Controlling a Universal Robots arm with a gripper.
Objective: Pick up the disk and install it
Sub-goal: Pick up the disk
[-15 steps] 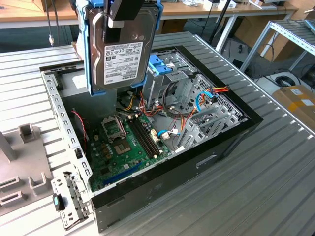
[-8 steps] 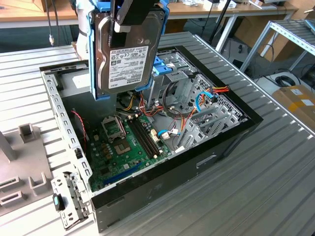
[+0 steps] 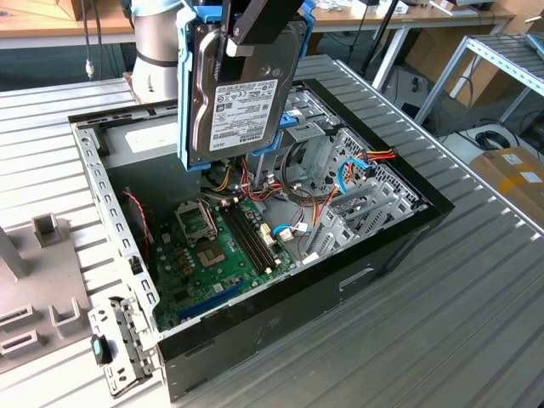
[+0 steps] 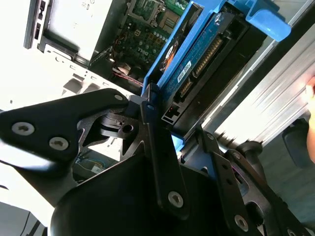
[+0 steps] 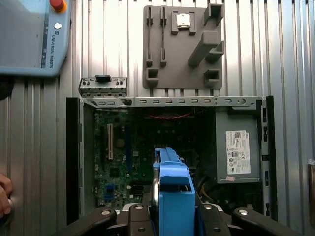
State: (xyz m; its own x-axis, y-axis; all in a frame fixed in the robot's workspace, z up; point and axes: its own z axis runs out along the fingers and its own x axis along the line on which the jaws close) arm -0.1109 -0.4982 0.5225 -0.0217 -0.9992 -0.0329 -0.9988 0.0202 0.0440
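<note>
The disk was held up in the air above the open computer case. It was gripped by the gripper. In the second wrist view, the black fingers were seen pressed onto the two sides of the disk, so the gripper was closed tight on it.

In the exterior view, the disk was stood on its edge. Its dark face and white label were turned outward, and its blue rails were seen along its sides. It was kept apart from the parts inside the case.

In the first wrist view, the blue frame of the disk was seen over the inside of the case.

Inside the case, a green board was laid flat on the bottom. A grey power box with a white label was set in one corner of the case. Red, yellow and blue wires were bunched inside the case too.

The case was rested on a ribbed metal table. A grey holder plate was placed just beside one long wall of the case. A small metal bracket was placed just outside one corner of the case. A hand was seen well apart from the case.
</note>
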